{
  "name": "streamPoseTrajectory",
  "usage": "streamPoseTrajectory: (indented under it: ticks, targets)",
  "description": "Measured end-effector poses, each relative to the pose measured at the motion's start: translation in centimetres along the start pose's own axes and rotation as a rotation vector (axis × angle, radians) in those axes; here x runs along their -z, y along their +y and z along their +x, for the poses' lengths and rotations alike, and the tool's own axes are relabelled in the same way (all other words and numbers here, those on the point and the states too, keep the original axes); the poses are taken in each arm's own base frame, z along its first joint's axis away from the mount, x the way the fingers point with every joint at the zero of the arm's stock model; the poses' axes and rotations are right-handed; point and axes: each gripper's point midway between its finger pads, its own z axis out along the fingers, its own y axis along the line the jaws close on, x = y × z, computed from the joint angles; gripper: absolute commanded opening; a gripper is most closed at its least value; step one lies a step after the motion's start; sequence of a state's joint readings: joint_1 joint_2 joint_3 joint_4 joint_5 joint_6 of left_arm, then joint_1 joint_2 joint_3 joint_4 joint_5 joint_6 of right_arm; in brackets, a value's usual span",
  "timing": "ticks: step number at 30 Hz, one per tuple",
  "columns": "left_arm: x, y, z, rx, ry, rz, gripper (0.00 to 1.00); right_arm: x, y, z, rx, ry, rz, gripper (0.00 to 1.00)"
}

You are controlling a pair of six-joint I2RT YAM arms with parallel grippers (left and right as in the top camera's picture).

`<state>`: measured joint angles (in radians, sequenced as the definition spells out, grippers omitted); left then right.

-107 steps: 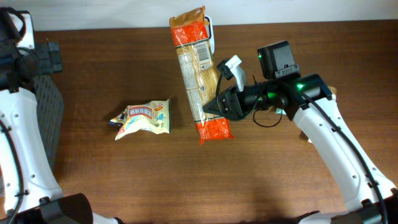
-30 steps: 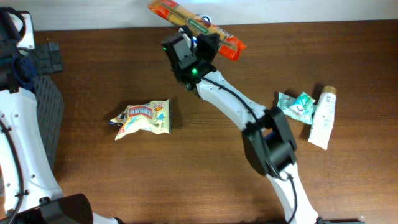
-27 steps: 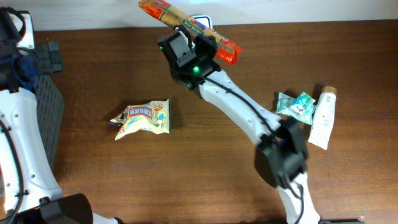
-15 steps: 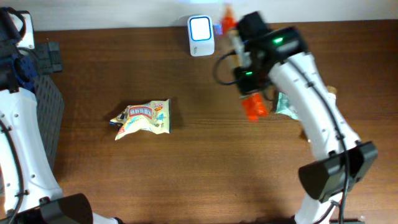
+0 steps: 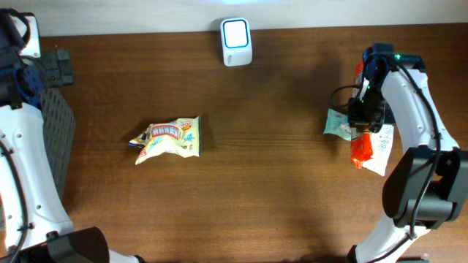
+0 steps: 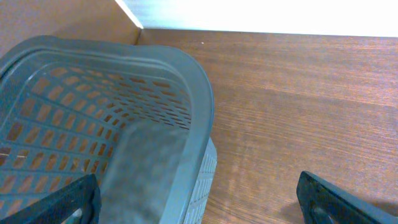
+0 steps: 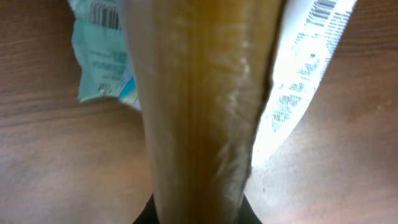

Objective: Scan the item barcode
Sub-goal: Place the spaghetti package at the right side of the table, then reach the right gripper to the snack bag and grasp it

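Over by the bench's [image 5: 278, 183] right edge, right pincer's [image 5: 363, 120] clamped on the orange-ended packet [image 5: 360, 151]; left pincer's [image 6: 199, 198] wide open, empty.

Long tan packet [image 7: 199, 93], orange ends, at the table's right side.
I hold it off the surface; white scanner [image 5: 236, 32] stands well apart at far edge.

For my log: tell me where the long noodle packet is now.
Overhead view, table's right side: the noodle packet hangs in the right gripper, over the teal sachet and white tube.
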<state>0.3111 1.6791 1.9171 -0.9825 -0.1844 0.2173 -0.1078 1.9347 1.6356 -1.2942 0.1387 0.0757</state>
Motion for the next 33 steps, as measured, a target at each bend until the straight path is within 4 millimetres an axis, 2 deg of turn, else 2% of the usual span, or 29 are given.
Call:
streamPoseTrajectory:
  ticks: [1,2,3,5,8,12,14,16,18,19,22,25,26,27,30,31,33]
  targets:
    - [0.0,0.0,0.0,0.0,0.0,0.0,0.99,-0.3,-0.1,-0.1,-0.005,-0.004,-0.001,0.19]
    - [0.0,0.0,0.0,0.0,0.0,0.0,0.99,-0.5,-0.2,-0.1,-0.008,-0.002,-0.001,0.35]
    - [0.0,0.0,0.0,0.0,0.0,0.0,0.99,-0.5,-0.4,0.0,-0.018,0.002,-0.002,0.45]
    - [0.0,0.0,0.0,0.0,0.0,0.0,0.99,-0.6,-1.1,0.0,-0.056,0.003,0.0,0.55]
    - [0.0,0.0,0.0,0.0,0.0,0.0,0.99,-1.0,-4.0,0.5,-0.187,0.028,0.007,0.56]
    - [0.0,0.0,0.0,0.0,0.0,0.0,0.99,-0.7,-6.3,0.6,-0.293,0.028,-0.007,0.56]
    - [0.0,0.0,0.0,0.0,0.0,0.0,0.99,1.3,-5.8,-0.9,-0.284,-0.029,-0.053,0.56]
    - [0.0,0.0,0.0,0.0,0.0,0.0,0.99,3.3,-4.3,-2.2,-0.239,-0.083,-0.126,0.56]
    - [0.0,0.0,0.0,0.0,0.0,0.0,0.99,5.8,-1.1,-3.9,-0.161,-0.16,-0.231,0.56]
    - [0.0,0.0,0.0,0.0,0.0,0.0,0.99,7.3,1.8,-4.8,-0.094,-0.209,-0.303,0.56]
    - [0.0,0.0,0.0,0.0,0.0,0.0,0.99,9.7,9.6,-6.1,0.07,-0.305,-0.468,0.56]
    - [0.0,0.0,0.0,0.0,0.0,0.0,0.99,11.3,16.8,-5.9,0.179,-0.355,-0.595,0.56]
    - [0.0,0.0,0.0,0.0,0.0,0.0,0.99,11.7,20.3,-5.1,0.22,-0.358,-0.648,0.57]
    - [0.0,0.0,0.0,0.0,-0.001,0.0,0.99,11.8,22.8,-4.6,0.236,-0.361,-0.684,0.6]
    - [0.0,0.0,0.0,0.0,0.0,0.0,0.99,10.8,28.3,-3.0,0.268,-0.326,-0.75,0.77]
    - [0.0,0.0,0.0,0.0,0.0,0.0,0.99,9.7,31.2,-2.1,0.275,-0.294,-0.775,0.78]
    - [0.0,0.0,0.0,0.0,0.0,0.0,0.99,7.9,34.8,-0.8,0.291,-0.25,-0.798,0.78]
